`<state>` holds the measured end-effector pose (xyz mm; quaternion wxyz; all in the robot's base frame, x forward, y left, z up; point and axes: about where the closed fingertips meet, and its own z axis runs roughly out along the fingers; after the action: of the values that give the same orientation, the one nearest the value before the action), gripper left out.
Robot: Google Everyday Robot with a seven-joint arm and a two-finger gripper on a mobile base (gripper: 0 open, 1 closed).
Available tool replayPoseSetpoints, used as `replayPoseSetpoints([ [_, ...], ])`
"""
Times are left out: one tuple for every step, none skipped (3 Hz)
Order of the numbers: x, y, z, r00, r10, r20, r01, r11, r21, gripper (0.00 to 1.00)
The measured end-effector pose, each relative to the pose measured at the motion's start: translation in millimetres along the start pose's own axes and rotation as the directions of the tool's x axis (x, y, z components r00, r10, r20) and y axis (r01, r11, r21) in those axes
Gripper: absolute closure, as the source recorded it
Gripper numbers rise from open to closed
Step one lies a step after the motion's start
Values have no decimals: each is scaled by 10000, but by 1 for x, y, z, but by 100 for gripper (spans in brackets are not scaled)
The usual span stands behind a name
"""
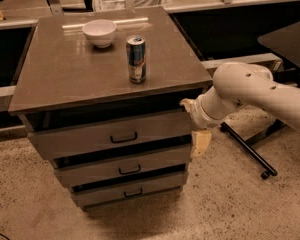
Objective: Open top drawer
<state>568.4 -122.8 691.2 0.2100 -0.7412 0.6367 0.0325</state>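
From my remote station I see the robot's pale arm (250,91) reach in from the right and bring the gripper (194,125) to the right-hand end of the top drawer (80,140), just under the overhanging corner of the counter (65,79). The gripper lies against or just beside that end of the drawer front; I cannot tell whether it touches, but it is open. It is well to the right of the small black handle (124,137) at the drawer's centre.

The top drawer, widest of the three grey fronts, sits directly beneath the counter top with a dark gap above it. Below it step back the middle drawer (140,165) and the bottom drawer (105,195), each with a like handle.

On the counter a white bowl (99,32) stands near the back edge and a drink can (136,59) stands upright in front of it, slightly to the right; the two are apart. Neither is near the gripper.

Behind the arm a black stand leg (247,151) runs across the speckled floor (230,204) to a small caster. A dark tabletop (290,40) shows at the right edge.
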Motion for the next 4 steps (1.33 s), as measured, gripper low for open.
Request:
replayPoseSetpoints([
  [6,-26,17,9987,-326,-384,339,9988,352,0],
  [15,-41,43,9969,-363,-705,374,9992,142,11],
  [17,-41,54,9945,-535,-906,531,9986,-69,23],
  [11,-38,39,9908,-771,-1115,780,9970,30,23],
])
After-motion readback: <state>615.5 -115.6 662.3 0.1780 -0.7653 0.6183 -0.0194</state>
